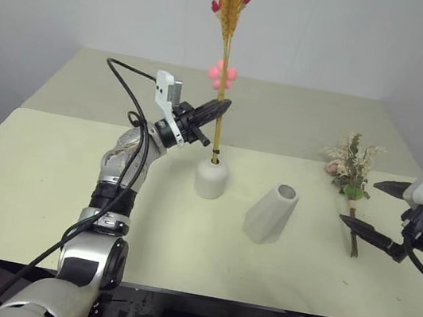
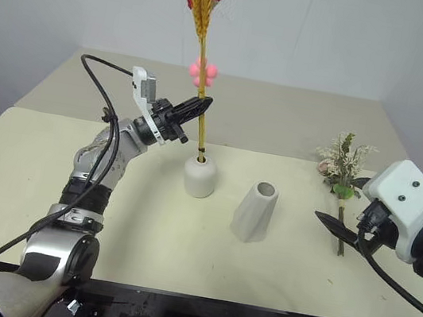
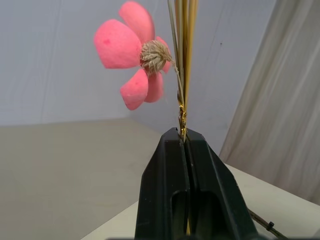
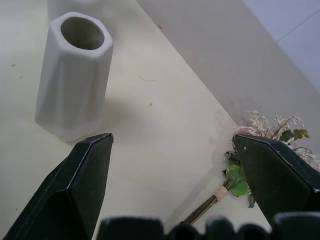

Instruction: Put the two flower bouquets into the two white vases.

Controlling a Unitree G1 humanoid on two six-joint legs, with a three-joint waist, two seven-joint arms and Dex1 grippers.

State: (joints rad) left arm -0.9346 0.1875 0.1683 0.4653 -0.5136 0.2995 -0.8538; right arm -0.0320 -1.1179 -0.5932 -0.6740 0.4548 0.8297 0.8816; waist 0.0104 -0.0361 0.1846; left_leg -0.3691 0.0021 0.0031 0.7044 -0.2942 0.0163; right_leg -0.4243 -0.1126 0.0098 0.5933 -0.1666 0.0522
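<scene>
The wheat bunch [image 1: 231, 17] runs off the top edge of both head views, so its tip cannot be seen. Its stem ends are hidden inside the short vase [image 1: 211, 178]. In the right wrist view, the bushy bunch [image 4: 270, 131] is half covered by a black finger [image 4: 280, 175], and its stems [image 4: 207, 207] vanish behind the gripper base.
</scene>
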